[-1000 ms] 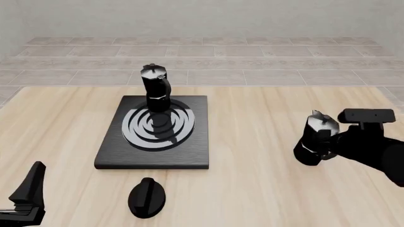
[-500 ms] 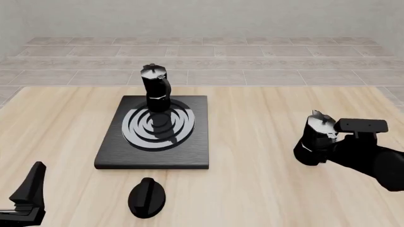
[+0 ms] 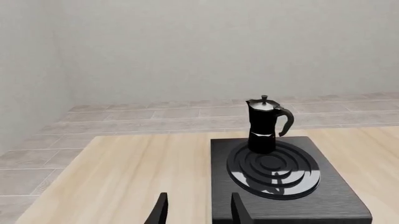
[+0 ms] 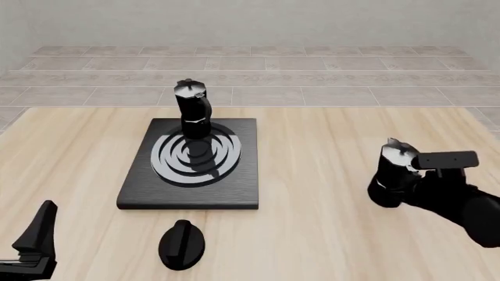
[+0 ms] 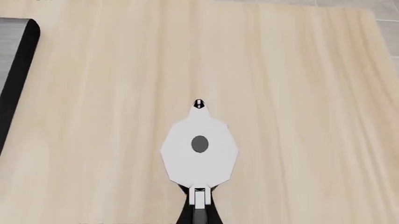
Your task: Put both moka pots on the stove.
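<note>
One moka pot (image 4: 191,108) stands upright at the far part of the stove (image 4: 149,187), on its silver rings. The left wrist view shows the same moka pot (image 3: 265,123) and stove (image 3: 349,205). The other moka pot (image 4: 389,178) stands on the table at the right. From above in the right wrist view, this pot (image 5: 199,144) shows its pale lid. My right gripper (image 4: 406,186) reaches it from the right, and the gripper (image 5: 198,212) is a narrow dark shape shut on its handle. My left gripper (image 4: 43,222) is open at the near left corner, far from both pots, and the gripper (image 3: 198,211) holds nothing.
A flat black oval knob (image 4: 181,244) lies on the wood just in front of the stove. The stove's edge (image 5: 12,70) shows at one side of the right wrist view. Beyond the table's far edge lies a tiled floor (image 4: 312,70).
My right wrist has sunk lower beside the right pot, which has barely shifted. The left arm and the pot on the stove have not moved.
</note>
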Controlling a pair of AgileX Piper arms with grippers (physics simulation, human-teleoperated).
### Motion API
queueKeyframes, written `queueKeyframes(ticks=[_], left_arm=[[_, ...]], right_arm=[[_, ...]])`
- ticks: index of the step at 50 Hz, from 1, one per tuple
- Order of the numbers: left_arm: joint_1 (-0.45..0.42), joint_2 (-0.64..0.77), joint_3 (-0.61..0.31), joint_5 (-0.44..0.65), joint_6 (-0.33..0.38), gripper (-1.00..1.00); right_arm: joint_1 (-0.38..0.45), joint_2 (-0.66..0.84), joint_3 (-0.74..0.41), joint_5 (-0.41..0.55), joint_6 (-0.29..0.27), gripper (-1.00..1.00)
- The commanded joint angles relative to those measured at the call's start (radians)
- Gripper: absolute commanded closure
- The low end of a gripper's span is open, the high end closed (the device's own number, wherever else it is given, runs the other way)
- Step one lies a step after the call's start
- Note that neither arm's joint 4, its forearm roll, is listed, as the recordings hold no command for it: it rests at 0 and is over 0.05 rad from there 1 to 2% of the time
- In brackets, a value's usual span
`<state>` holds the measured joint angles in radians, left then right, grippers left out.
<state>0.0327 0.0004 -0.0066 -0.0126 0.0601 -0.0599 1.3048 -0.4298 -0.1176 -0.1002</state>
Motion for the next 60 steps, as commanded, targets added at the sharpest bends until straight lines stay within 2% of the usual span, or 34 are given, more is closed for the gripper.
queueKeyframes(ticks=[1,12,29,45,50,60], left_arm=[[0.002,0.0,-0.001,0.0,-0.001,-1.0],[0.002,0.0,0.001,-0.002,-0.001,-1.0],[0.007,0.0,0.0,-0.001,-0.004,-1.0],[0.009,0.0,-0.001,0.0,-0.004,-1.0],[0.008,0.0,-0.001,0.0,-0.003,-1.0],[0.009,0.0,-0.001,-0.002,-0.002,-1.0]], right_arm=[[0.014,-0.076,-0.015,0.0,-0.039,1.0],[0.082,-0.204,-0.083,0.102,-0.055,1.0],[0.233,-0.206,-0.14,0.071,-0.018,1.0],[0.424,-0.055,-0.251,-0.04,0.001,1.0],[0.474,-0.005,-0.311,-0.044,0.02,1.0],[0.546,0.073,-0.423,-0.042,0.004,1.0]])
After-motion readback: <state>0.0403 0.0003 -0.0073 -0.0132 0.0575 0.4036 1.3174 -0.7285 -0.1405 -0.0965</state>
